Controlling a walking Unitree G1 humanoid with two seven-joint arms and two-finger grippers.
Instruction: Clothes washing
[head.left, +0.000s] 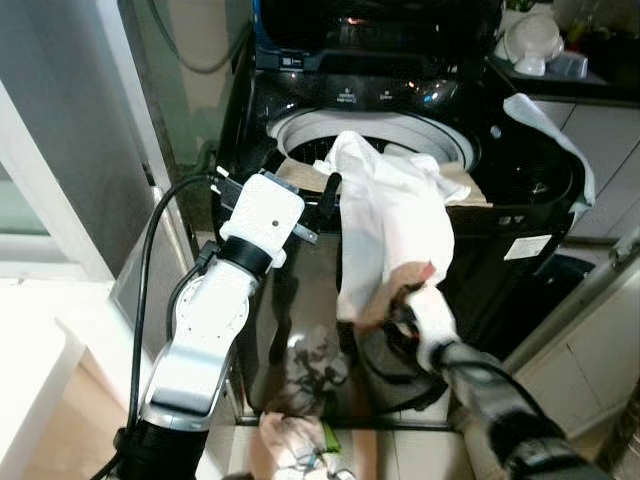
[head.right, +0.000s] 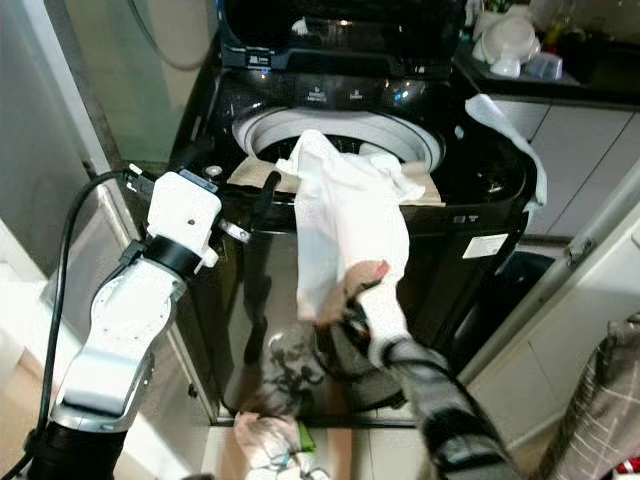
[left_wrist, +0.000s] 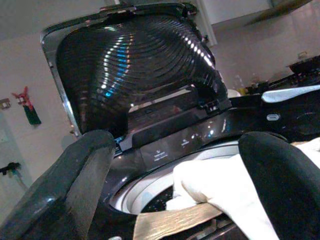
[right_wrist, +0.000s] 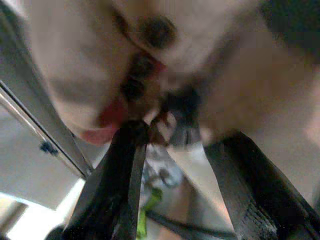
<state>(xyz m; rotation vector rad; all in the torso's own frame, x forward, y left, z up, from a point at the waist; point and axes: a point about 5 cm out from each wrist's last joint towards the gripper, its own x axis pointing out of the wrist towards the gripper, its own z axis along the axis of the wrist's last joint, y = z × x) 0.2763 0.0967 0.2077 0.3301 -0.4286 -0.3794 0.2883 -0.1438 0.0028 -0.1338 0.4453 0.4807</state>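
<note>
A black top-load washing machine (head.left: 300, 290) stands before me with its lid (left_wrist: 135, 75) raised. A white garment (head.left: 385, 220) drapes over the front rim of the drum opening (head.left: 370, 135) and hangs down the front panel. My right gripper (head.left: 405, 300) is at the garment's bunched lower end, low in front of the machine, partly open at the cloth (right_wrist: 165, 60). My left gripper (head.left: 280, 182) is at the front left of the rim, open with nothing between its fingers (left_wrist: 65, 185). One of its fingers touches the garment's edge. A tan cloth (left_wrist: 175, 220) lies along the rim there.
Crumpled clothes (head.left: 300, 440) lie on the floor at the machine's foot. A dark round container (head.left: 390, 375) sits low beside my right arm. White cloth (head.left: 550, 130) hangs on the machine's right corner. A counter with white bowls (head.left: 530, 40) is at the back right, a glass door (head.left: 60, 170) on the left.
</note>
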